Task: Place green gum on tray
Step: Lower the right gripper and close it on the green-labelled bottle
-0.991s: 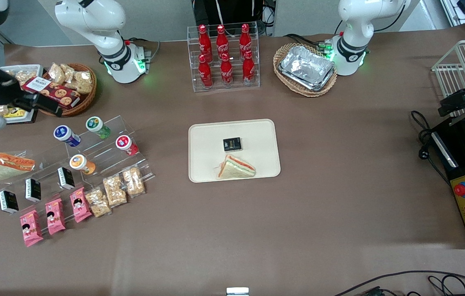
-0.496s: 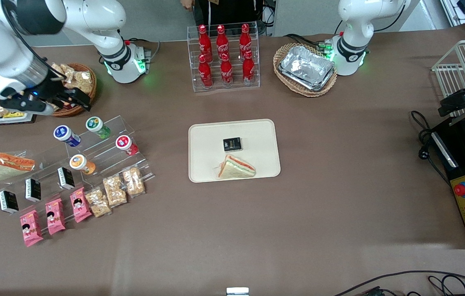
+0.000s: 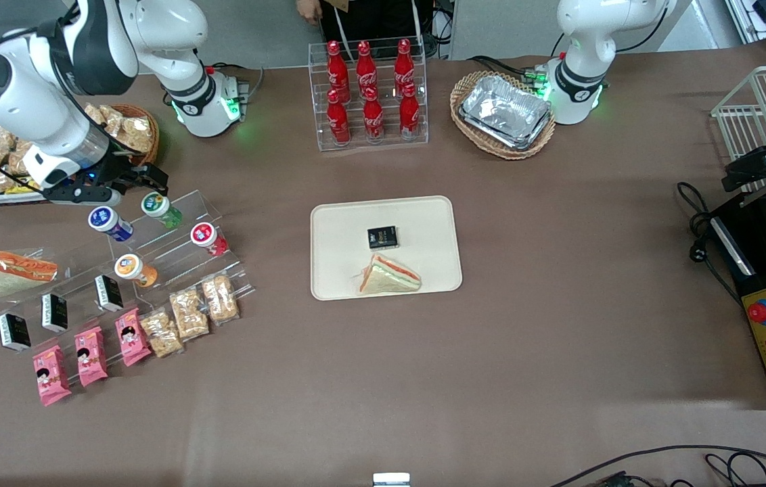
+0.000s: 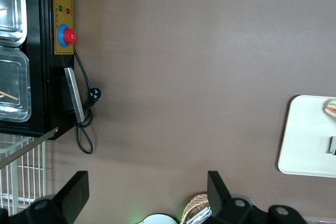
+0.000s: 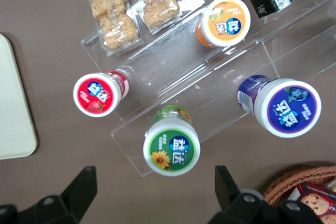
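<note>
Your gripper hangs above the green gum, fingers spread wide and holding nothing, straddling its lid for a descent; the bottle stands on the clear stepped rack, well apart from the tray.

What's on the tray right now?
On the tray: a small black packet and a wrapped sandwich. The green gum sits on the clear rack, under the open claw.

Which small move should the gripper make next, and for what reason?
Probably descend straight onto the green gum. The gripper hovers open well above it, with the white lid roughly between the fingers, and nothing is grasped yet. The tray comes later.
</note>
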Tool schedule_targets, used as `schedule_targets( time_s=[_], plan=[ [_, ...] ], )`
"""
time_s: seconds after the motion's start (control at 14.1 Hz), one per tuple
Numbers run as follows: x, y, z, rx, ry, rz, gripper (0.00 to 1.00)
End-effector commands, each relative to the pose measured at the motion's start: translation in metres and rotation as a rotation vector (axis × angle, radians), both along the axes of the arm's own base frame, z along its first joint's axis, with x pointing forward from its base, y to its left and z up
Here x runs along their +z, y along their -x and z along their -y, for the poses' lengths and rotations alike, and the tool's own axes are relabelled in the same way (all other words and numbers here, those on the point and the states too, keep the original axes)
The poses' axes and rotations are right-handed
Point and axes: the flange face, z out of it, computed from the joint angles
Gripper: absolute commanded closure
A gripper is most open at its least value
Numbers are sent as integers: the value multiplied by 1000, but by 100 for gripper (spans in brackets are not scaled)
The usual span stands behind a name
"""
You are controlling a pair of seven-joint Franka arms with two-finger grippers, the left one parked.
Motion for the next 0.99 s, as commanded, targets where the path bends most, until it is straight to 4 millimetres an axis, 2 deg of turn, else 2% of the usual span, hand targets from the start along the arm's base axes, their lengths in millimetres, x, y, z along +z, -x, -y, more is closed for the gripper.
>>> schedule_targets(
  time_s=[0.0,0.28,0.42,0.5,0.57,0.78,0.85,0.92],
  plan=[
    [-22,5,5,14,9,20,0],
    [-48,9,4,18,10,11,0],
    [-53,8,4,17,9,11,2],
    [-55,8,4,17,9,9,5],
    [-56,7,4,17,9,8,14],
    [-61,2,8,8,8,17,15],
    [-61,2,8,8,8,15,19],
    [-59,1,7,11,8,20,32]
  ],
)
